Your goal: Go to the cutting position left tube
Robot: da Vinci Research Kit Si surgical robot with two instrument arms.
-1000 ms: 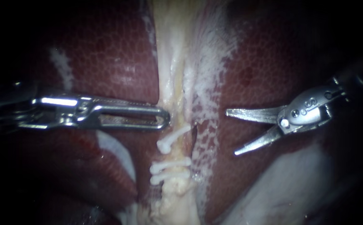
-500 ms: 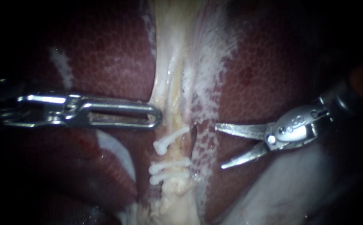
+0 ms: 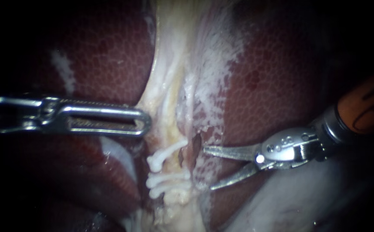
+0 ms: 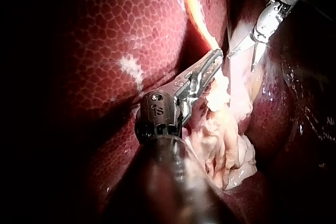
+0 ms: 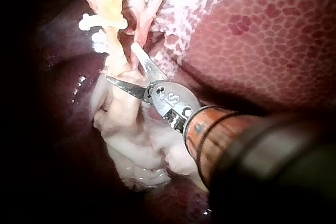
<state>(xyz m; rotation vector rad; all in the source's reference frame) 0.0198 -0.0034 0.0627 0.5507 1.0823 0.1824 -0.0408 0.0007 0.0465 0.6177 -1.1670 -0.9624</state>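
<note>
Close view of a dark red, mottled liver with a pale tissue band running down its middle. My left instrument came in from the left, lying almost level. Its 2 long slotted jaws lay closed together on the left edge of the pale tissue band, which tented toward them. Just below that grip, 3 white clips crossed the left tube: 1 slanted clip above and 2 close together beneath it, with a short bare stretch of tube between. My right instrument came in from the right. Its 2 thin blades stood moderately apart, gripping nothing, and pointed at the tube from its right side. The upper blade's tip sat just beside a small dark opening in the tissue, near the slanted clip. The lower tip sat near the 2 lower clips. In the right wrist view, the open blades stood just beside the clipped tube, not around it.
</note>
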